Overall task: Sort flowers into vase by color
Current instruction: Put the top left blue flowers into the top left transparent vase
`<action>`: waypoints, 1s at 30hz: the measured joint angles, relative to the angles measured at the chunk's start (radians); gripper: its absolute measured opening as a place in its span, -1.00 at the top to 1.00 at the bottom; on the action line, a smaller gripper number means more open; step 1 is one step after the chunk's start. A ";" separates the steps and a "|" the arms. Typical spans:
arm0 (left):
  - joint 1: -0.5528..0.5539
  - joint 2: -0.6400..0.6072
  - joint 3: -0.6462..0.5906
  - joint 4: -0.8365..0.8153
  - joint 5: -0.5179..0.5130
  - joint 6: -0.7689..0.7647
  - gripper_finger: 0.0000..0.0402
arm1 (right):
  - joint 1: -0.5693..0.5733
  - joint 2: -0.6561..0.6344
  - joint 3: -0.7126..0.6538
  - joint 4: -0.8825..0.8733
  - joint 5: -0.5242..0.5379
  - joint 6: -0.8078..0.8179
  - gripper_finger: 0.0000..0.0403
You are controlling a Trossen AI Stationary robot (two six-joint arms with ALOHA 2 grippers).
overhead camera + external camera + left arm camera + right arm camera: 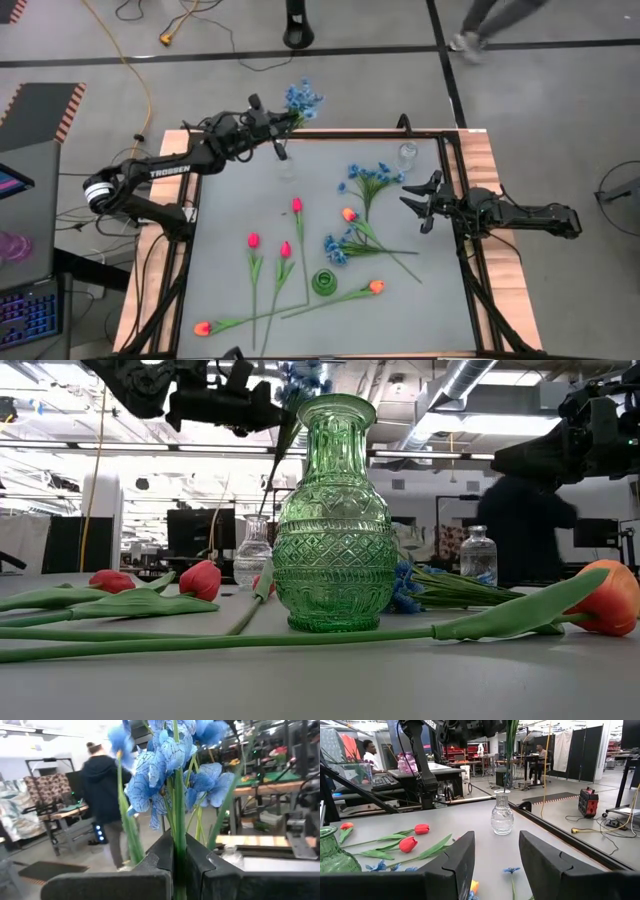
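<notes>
While the overhead view lays out the whole grey table (320,230) with flowers scattered across it, the low view shows the green vase (335,515) standing upright and empty-looking near the front edge, with a clear vase (253,552) and a second clear bottle (478,557) far behind it. The left gripper (278,121) is up over the back edge of the table, clamped tight on the stem of a blue flower bunch (170,765); its wrist view shows the stem pinched between the fingers (160,862), and the right wrist view shows that stem reaching down into the neck of the clear vase (502,813). The right gripper (420,205) waits at the table's right edge, fingers partly open and holding nothing. On the table lie two more blue bunches (372,180) right of centre, three pink-red tulips (286,250) left of centre, and orange tulips (375,287), near the front and at the centre.
</notes>
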 joint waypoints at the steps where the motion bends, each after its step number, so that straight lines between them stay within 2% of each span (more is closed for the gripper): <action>1: 0.004 0.000 -0.011 0.013 0.000 -0.001 1.00 | 0.000 0.000 0.000 0.000 0.000 0.000 0.09; 6: 0.026 0.000 -0.062 0.037 -0.001 -0.056 1.00 | 0.000 0.000 0.000 0.000 0.000 0.000 0.09; 13: 0.029 0.000 -0.064 0.001 -0.001 -0.083 0.92 | 0.000 0.000 0.000 0.000 0.000 0.000 0.09; 17: 0.026 0.000 -0.064 -0.012 -0.049 -0.085 0.84 | 0.000 0.000 0.000 0.000 0.000 0.000 0.09; 24: 0.025 -0.013 -0.064 -0.123 -0.096 -0.085 0.59 | 0.000 0.000 0.000 0.000 0.000 0.000 0.09; 30: 0.025 -0.108 -0.064 -0.290 -0.129 -0.041 0.29 | 0.000 0.000 0.000 0.000 0.000 0.000 0.09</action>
